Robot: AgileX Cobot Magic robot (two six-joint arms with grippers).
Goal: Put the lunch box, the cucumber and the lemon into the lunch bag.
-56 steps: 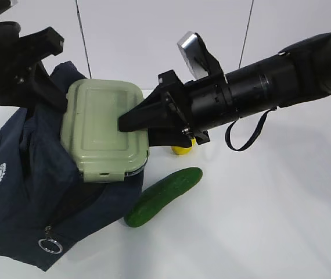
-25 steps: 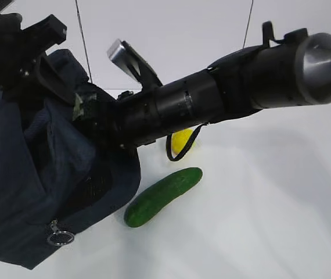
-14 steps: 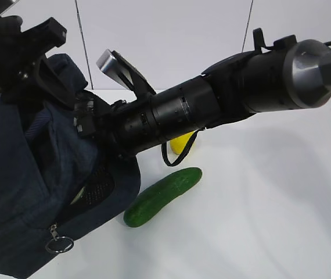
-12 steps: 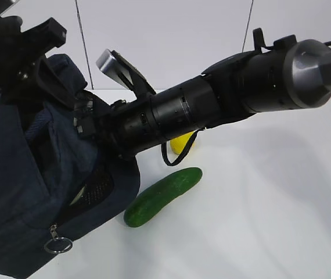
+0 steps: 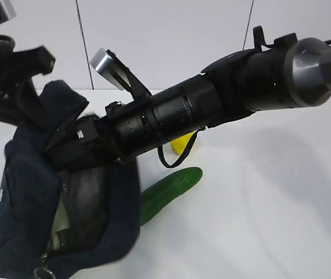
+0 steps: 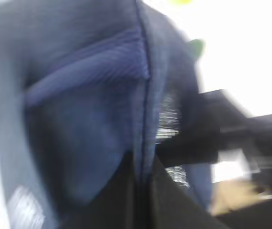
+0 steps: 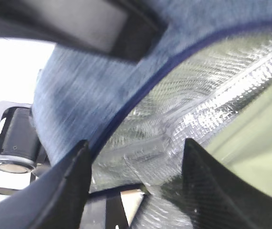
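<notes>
The navy lunch bag (image 5: 26, 197) stands at the left with its mouth gaping. My left gripper (image 5: 20, 93) is shut on the bag's upper fabric edge, which shows blurred in the left wrist view (image 6: 102, 119). My right arm reaches into the bag's mouth, and its tips are hidden there in the exterior view. In the right wrist view my right gripper (image 7: 136, 162) is open inside the foil lining (image 7: 183, 119), next to the lunch box's pale green lid (image 7: 260, 133). A strip of the lunch box (image 5: 60, 218) shows in the mouth. The cucumber (image 5: 174, 187) and lemon (image 5: 183, 142) lie on the table.
The white table (image 5: 258, 221) stretches to the right of the cucumber. The bag's metal ring pull (image 5: 41, 272) hangs at the bottom left. A loop of black cable (image 5: 174, 156) hangs under my right arm above the cucumber.
The bag has swung and its mouth has sagged open toward the camera, covering the cucumber's near end. My left gripper has moved down and left. My right arm has slid a little further left.
</notes>
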